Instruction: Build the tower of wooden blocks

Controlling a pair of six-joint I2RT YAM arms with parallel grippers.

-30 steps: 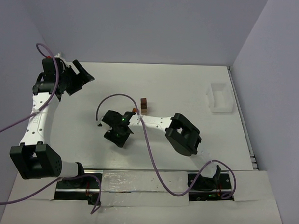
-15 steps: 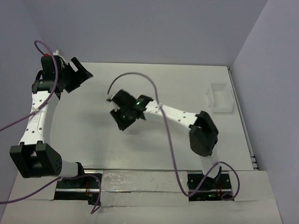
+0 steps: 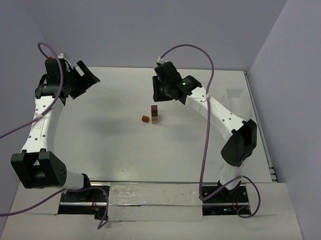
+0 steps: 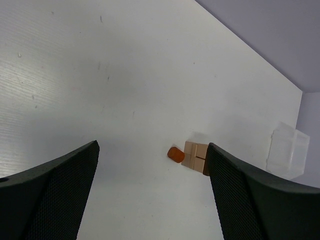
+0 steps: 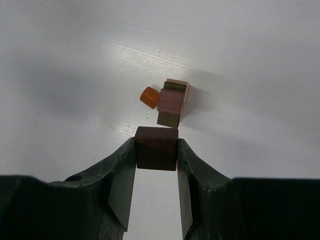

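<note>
The tower [image 3: 155, 113] is a short stack of tan and dark brown cubes at the table's middle, with a small orange piece [image 3: 145, 118] beside it on the left. My right gripper [image 3: 162, 92] hovers raised just behind the tower, shut on a dark reddish-brown cube [image 5: 156, 148]. In the right wrist view the tower [image 5: 172, 101], dark cube on top, lies just beyond the held cube, with the orange piece [image 5: 148, 97] at its left. My left gripper [image 3: 89, 79] is open and empty at the far left. In its wrist view the tower [image 4: 196, 156] is distant.
A clear plastic box [image 3: 238, 99] stands at the right edge, partly behind the right arm; it also shows in the left wrist view [image 4: 287, 152]. Walls close the table at the back and both sides. The right arm's purple cable arcs high over the back right.
The right arm swung from the near middle of the table up and back to just behind the tower, uncovering it. The left arm barely moved.
</note>
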